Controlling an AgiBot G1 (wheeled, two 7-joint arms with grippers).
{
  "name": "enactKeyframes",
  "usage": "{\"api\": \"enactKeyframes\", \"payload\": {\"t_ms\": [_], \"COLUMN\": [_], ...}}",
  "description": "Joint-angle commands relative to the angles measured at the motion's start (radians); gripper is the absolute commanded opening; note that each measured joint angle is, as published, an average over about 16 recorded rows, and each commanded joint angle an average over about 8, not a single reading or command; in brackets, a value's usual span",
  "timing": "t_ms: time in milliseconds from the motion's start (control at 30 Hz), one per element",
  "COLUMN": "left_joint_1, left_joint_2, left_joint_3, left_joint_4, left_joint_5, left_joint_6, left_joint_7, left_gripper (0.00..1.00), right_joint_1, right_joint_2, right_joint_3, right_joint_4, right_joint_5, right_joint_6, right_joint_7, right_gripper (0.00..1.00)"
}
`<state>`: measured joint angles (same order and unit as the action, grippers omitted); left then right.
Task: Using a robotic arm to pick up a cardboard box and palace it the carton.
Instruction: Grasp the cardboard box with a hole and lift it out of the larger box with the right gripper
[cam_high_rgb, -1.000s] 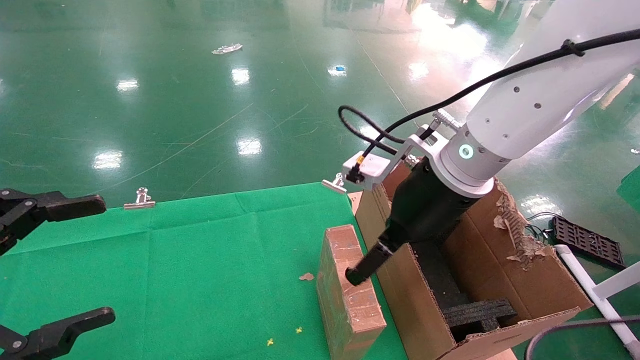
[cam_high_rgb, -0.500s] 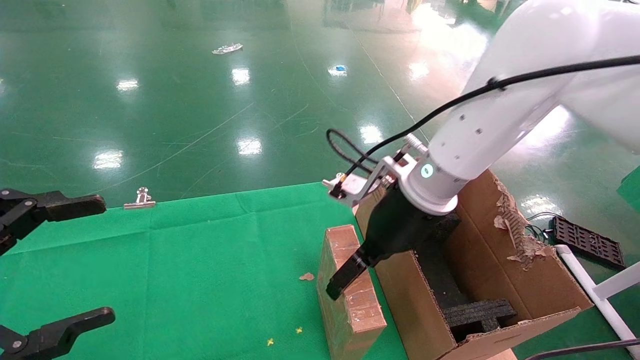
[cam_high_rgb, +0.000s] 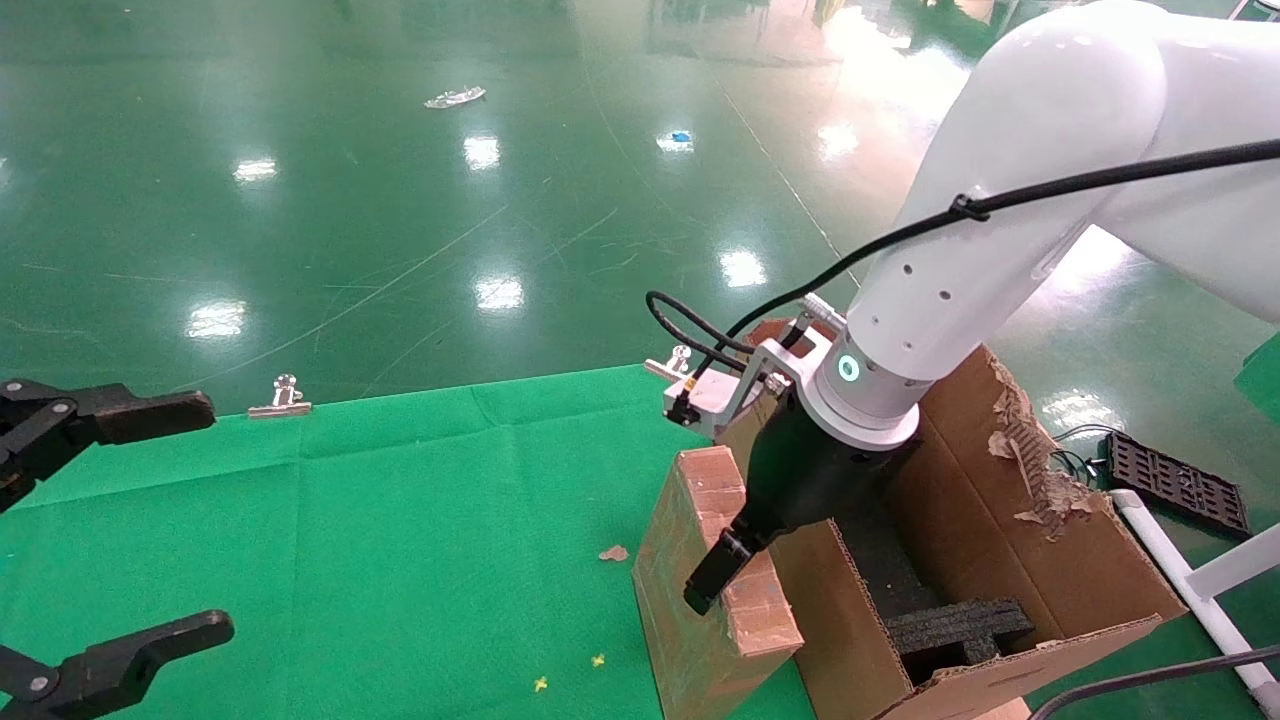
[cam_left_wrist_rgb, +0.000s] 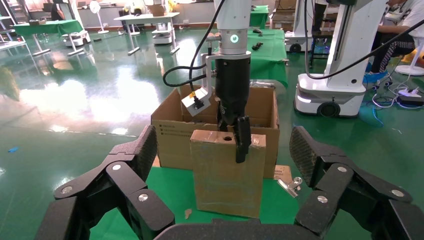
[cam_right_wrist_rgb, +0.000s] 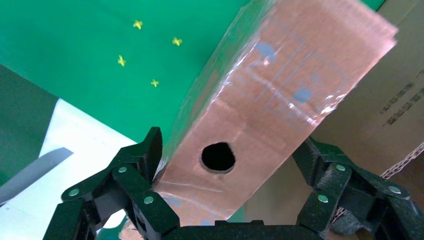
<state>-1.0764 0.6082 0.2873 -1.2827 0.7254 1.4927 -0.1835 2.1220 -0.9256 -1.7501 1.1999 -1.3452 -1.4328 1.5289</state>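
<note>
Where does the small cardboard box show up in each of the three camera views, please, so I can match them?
Head view: the cardboard box stands low and right of centre on the green cloth, beside the carton, with the right gripper over its top.
Left wrist view: centre, in front of the carton.
Right wrist view: it fills the middle, its top face with a round hole.
Shared landmark: the carton.

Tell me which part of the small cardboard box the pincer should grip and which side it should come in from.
Grip the cardboard box near its top, across the two broad faces, coming down from above. It stands upright and narrow, tight beside the carton, so only the top is freely reachable. The right pincer already straddles that top edge; it has not clamped yet. The left pincer waits open, well aside.
</note>
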Motion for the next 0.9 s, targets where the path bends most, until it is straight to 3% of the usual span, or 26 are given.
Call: {"api": "enactKeyframes", "payload": {"t_ms": [33, 533, 900], "left_joint_1": [0.0, 0.0, 0.0], "left_joint_2": [0.0, 0.0, -0.001], "left_joint_3": [0.0, 0.001, 0.002], "left_joint_4": [0.0, 0.0, 0.0], "left_joint_5": [0.0, -0.001, -0.001], "left_joint_6": [0.0, 0.0, -0.001], "left_joint_7": [0.0, 0.001, 0.001], "left_gripper": [0.0, 0.0, 0.0], "right_joint_1": [0.0, 0.0, 0.062], "right_joint_2": [0.005, 0.023, 0.105], "right_joint_3": [-0.002, -0.011, 0.054], "right_joint_4": [0.018, 0.055, 0.043], "right_joint_5": [-0.004, -0.03, 0.008], "right_joint_6": [0.002, 0.012, 0.057], "right_joint_7": [0.01, 0.018, -0.081], "right_gripper": [0.0, 0.0, 0.0]}}
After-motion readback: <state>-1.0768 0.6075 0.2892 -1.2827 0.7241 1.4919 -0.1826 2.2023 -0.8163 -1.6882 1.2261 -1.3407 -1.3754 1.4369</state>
